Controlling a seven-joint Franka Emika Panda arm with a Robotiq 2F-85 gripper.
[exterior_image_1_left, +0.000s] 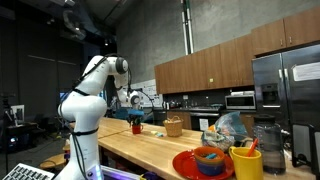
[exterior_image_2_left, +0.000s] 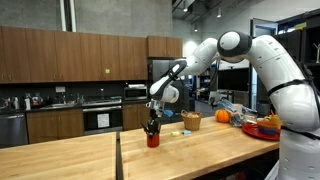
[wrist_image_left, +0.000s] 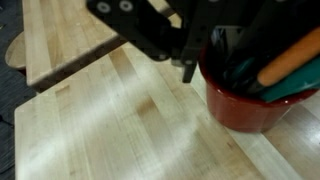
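Red cup: the red cup (exterior_image_2_left: 152, 139) stands upright on the wooden countertop (exterior_image_2_left: 70, 155), near its far edge in an exterior view and well away from the crowded end.
What's in it: it's stuffed with long stuff standing on end. The wrist view shows an orange stick (wrist_image_left: 292, 58) leaning over the rim and some dark green handles (wrist_image_left: 240, 70) beside it. Can't make out what they actually are.
Gripper: the gripper (exterior_image_2_left: 152, 122) is right on top of the cup, with its dark fingers (wrist_image_left: 187, 62) down at the rim. Honestly can't tell if it's pinching anything or just sitting there, since the handles hide the tips.
In the way: only the cup's own contents crowd the fingers.
Neighbours: a yellow block (exterior_image_2_left: 191, 121) sits near the cup and a small orange pumpkin (exterior_image_2_left: 222, 116) is further along toward the end.
Red plate: the red plate (exterior_image_1_left: 184, 166) is at the near corner in an exterior view, with a blue bowl (exterior_image_1_left: 208, 160) sitting on it.
Yellow mug: the yellow mug (exterior_image_1_left: 246, 163) is just beside the plate, with something poking out the top.
Basket: a small basket (exterior_image_1_left: 173, 127) sits mid-counter, apart from the gripper.
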